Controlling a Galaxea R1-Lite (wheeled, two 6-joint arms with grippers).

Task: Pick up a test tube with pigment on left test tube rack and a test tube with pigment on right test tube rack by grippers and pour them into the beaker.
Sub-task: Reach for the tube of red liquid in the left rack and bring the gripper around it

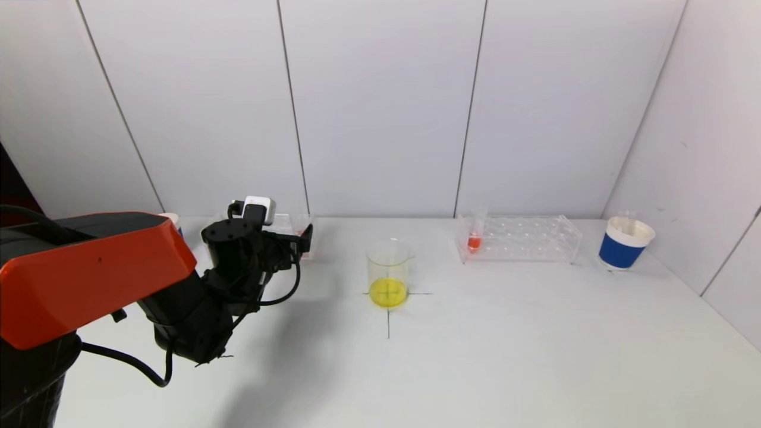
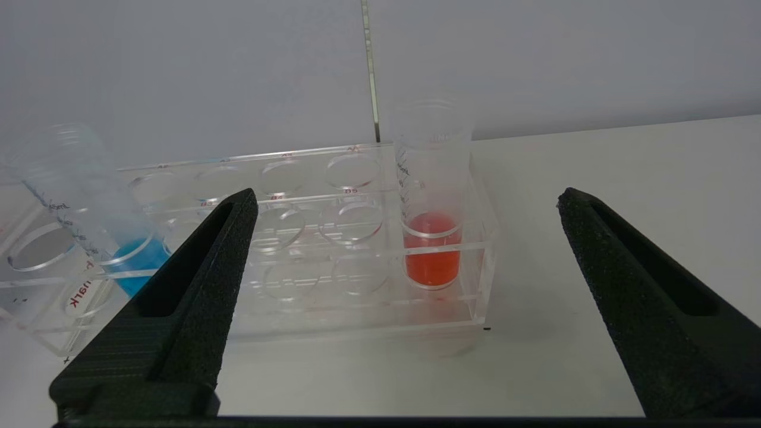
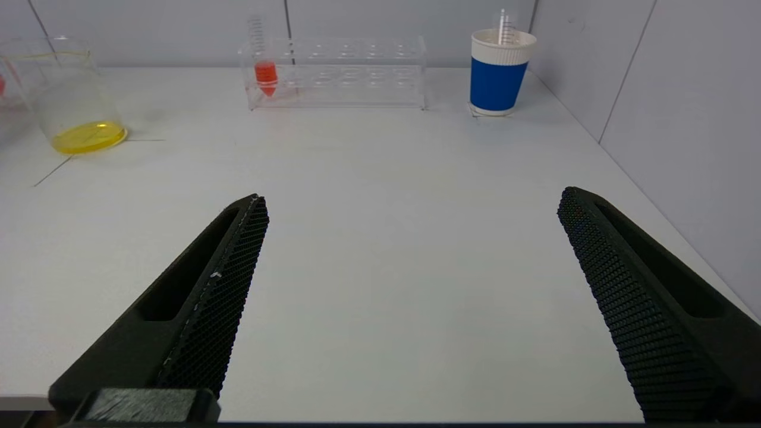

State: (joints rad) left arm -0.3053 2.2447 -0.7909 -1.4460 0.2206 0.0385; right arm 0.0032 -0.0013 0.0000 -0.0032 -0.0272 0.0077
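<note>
The left test tube rack (image 2: 309,297) is clear acrylic and holds an upright tube of red pigment (image 2: 432,249) at its end and a tilted tube of blue pigment (image 2: 119,249). My left gripper (image 2: 407,196) stands open just short of the rack, the red tube in line with the gap between its fingers, untouched. In the head view the left gripper (image 1: 300,238) hides most of that rack. The beaker (image 1: 388,273) holds yellow liquid at mid-table. The right test tube rack (image 1: 523,238) holds a red tube (image 1: 474,235). My right gripper (image 3: 413,199) hangs open over bare table, far from its rack (image 3: 357,74).
A blue and white paper cup (image 1: 624,244) with an empty tube in it stands right of the right rack, close to the side wall. Another cup (image 1: 172,219) peeks out behind my left arm. Black cross lines mark the beaker's spot.
</note>
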